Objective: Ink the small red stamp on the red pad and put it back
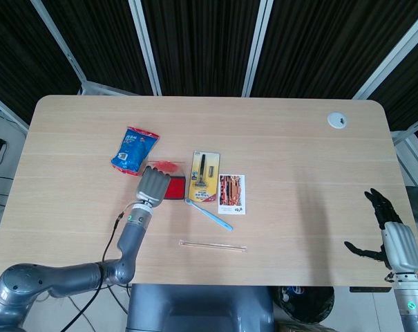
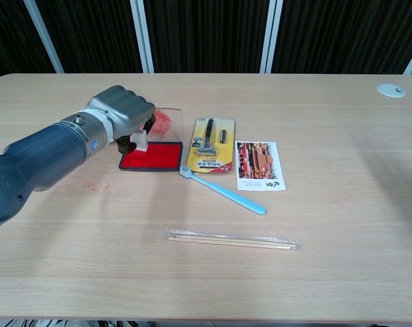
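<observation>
My left hand [image 1: 153, 185] [image 2: 121, 117] hovers over the left part of the red ink pad [image 2: 153, 158] [image 1: 175, 189], its fingers curled round the small stamp [image 2: 139, 141]. The stamp's pale block shows under the fingers, just above the pad's red surface; whether it touches the pad I cannot tell. The pad's clear lid [image 2: 164, 119], smeared red, lies open behind it. My right hand [image 1: 392, 238] stays at the table's front right corner, fingers spread, holding nothing.
A blue snack packet [image 1: 134, 150] lies behind the left hand. Right of the pad are a packaged razor [image 2: 212, 146], a photo card [image 2: 259, 165] and a blue toothbrush [image 2: 223, 190]. Wrapped chopsticks [image 2: 233, 238] lie near the front. A white grommet [image 1: 338, 120] sits far right.
</observation>
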